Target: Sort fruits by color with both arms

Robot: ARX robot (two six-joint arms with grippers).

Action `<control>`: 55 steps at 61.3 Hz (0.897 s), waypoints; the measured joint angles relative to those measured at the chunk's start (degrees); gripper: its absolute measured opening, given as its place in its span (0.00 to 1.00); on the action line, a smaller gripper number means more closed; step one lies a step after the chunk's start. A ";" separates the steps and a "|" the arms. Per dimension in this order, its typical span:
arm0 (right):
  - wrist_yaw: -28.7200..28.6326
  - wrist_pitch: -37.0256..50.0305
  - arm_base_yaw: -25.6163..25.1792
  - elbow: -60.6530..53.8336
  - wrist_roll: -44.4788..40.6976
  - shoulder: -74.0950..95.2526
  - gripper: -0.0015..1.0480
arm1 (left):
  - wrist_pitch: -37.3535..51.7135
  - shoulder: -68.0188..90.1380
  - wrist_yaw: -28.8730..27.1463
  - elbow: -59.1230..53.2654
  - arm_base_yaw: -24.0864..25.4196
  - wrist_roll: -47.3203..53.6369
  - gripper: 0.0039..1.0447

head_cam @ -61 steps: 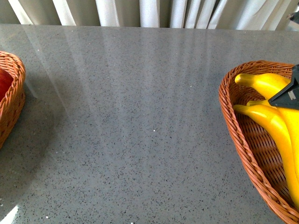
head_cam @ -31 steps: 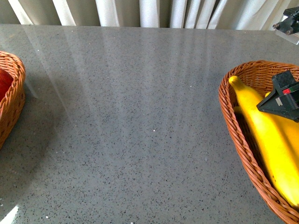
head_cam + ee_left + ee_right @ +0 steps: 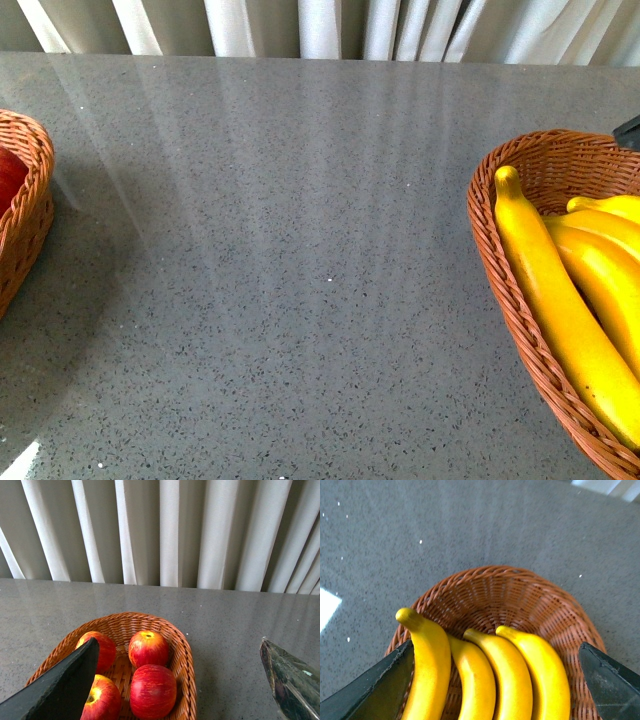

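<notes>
Four apples are sitting in the left wicker basket, four bananas are lying side by side in the right basket. You're seeing the grey desk lying bare between the baskets, both at the side edges of the front view. Left tool is hovering over the apples, right tool over the bananas, both spread wide, gripping nothing.

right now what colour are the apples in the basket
Red with yellowish streaks, apples in the wicker basket; clearest in the left wrist view.
</notes>
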 joint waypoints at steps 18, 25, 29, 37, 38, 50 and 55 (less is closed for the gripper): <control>11.50 49.29 0.31 -21.38 11.61 -4.96 0.53 | -0.02 0.00 -0.02 0.00 0.00 0.00 0.91; 9.55 50.64 -1.22 -25.11 12.66 -9.81 0.33 | -0.02 0.00 0.00 0.00 0.00 0.00 0.91; 7.85 50.27 -2.78 -27.26 12.81 -11.45 0.23 | -0.02 0.00 -0.02 0.00 0.00 0.00 0.91; 7.67 49.09 -3.69 -30.45 12.94 -15.50 0.03 | -0.02 0.00 -0.02 0.00 0.00 0.00 0.91; 7.65 48.87 -3.69 -30.82 12.81 -16.26 0.02 | 0.00 0.00 0.00 0.00 0.00 0.00 0.91; 7.54 45.86 -3.76 -34.01 13.07 -22.29 0.02 | -0.02 0.00 0.00 0.00 0.00 0.00 0.91; 7.48 44.19 -3.76 -35.21 13.07 -25.20 0.02 | -0.02 0.00 0.00 0.00 0.00 0.00 0.91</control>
